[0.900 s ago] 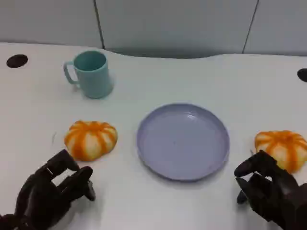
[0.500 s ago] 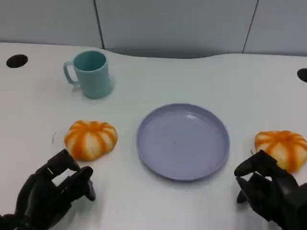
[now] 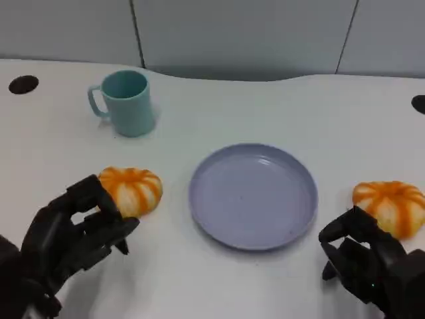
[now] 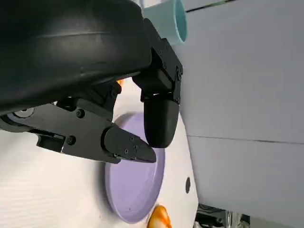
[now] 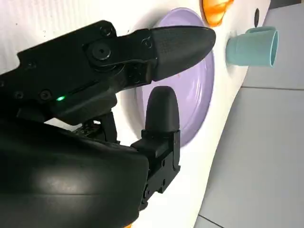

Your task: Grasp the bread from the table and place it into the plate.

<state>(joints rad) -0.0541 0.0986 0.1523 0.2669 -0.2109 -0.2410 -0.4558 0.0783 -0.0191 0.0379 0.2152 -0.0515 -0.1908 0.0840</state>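
Head view showed the job barely begun: going from left to right, the left robot hand [image 3: 73, 229] hung low over the white bench [image 3: 219, 286], its fingers nearly closed with nothing between them, the fingertips just beside the near edge of the left bread roll [image 3: 133, 189], which partly hid behind them; whether they touched it could not be told. That orange-and-white roll lay on the bench, just left of the purple plate [image 3: 253, 195], with a teal mug [image 3: 123, 102] standing well behind it. The plate held nothing. To its right a second bread roll [image 3: 390, 205] sat on the bench, apart from the plate's rim, and the right robot hand [image 3: 364, 264] hovered just in front of it, fingers apart and holding nothing. In the left wrist view the left robot hand's fingers [image 4: 159, 118] stood nearly closed with the plate beyond them. By my judgement nothing was done yet: gripping a roll, lifting it, carrying it over the plate and setting it down all remained.
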